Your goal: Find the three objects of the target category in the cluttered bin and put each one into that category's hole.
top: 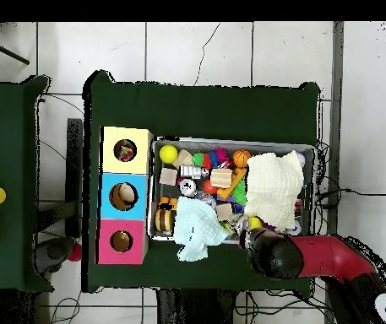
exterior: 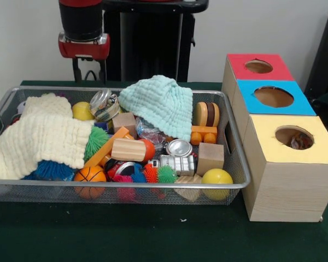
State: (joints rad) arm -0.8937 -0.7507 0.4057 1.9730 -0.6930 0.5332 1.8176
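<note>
- Tool (exterior: pixel 83 65): moving above the bin's far rim, left side in the front view; only dark stubs are seen under the red collar, so whether it is spread or pressed together cannot be told. Nothing is seen held.
- Bin (exterior: pixel 238 185): wire-mesh tray on the green tabletop (exterior: pixel 153 234), packed full. A cream cloth (exterior: pixel 41 136) is draped over the left half, a mint cloth (exterior: pixel 161 103) over the far middle.
- Targets: no knotted fabric ball is made out in the open clutter; possibly buried under a cloth. One patterned item (exterior: pixel 300 142) seems to lie inside the yellow-topped box's hole (exterior: pixel 293 136), though that is poorly seen.
- Hole: nearest of three boxes, just beside the bin's right end; blue-topped box (exterior: pixel 273 97) and red-topped box (exterior: pixel 258 66) behind it.
- Risks: a cloth snagged and dragged, spilling loose toys over the rim; a lookalike grabbed, e.g. a spiky ball (exterior: pixel 165 174); a drop into the adjoining blue hole, since the openings sit close together.
</note>
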